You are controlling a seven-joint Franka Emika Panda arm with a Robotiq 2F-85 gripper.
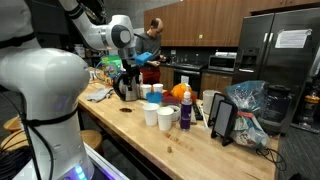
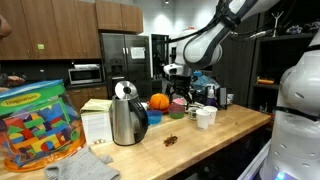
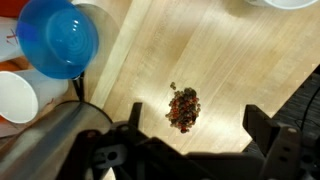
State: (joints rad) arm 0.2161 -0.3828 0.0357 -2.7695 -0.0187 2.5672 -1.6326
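Observation:
My gripper (image 3: 198, 128) is open and empty, with its two dark fingers spread wide. It hangs above the wooden countertop (image 3: 230, 60). Just beyond the fingertips, a small pile of dark red and brown bits (image 3: 182, 107) lies on the wood. In both exterior views the gripper (image 1: 131, 66) (image 2: 175, 72) hovers above the counter near a steel kettle (image 1: 127, 87) (image 2: 127, 115). The pile also shows in an exterior view (image 2: 172, 140). The kettle's steel side (image 3: 50, 140) is close to the left finger.
A blue cup (image 3: 58, 38) and a white cup (image 3: 15, 95) stand beside the kettle. White cups (image 1: 151, 113) (image 2: 205, 117), an orange pumpkin (image 2: 158, 101) and a tub of coloured blocks (image 2: 35, 125) are on the counter. A tablet on a stand (image 1: 222, 118) stands further along.

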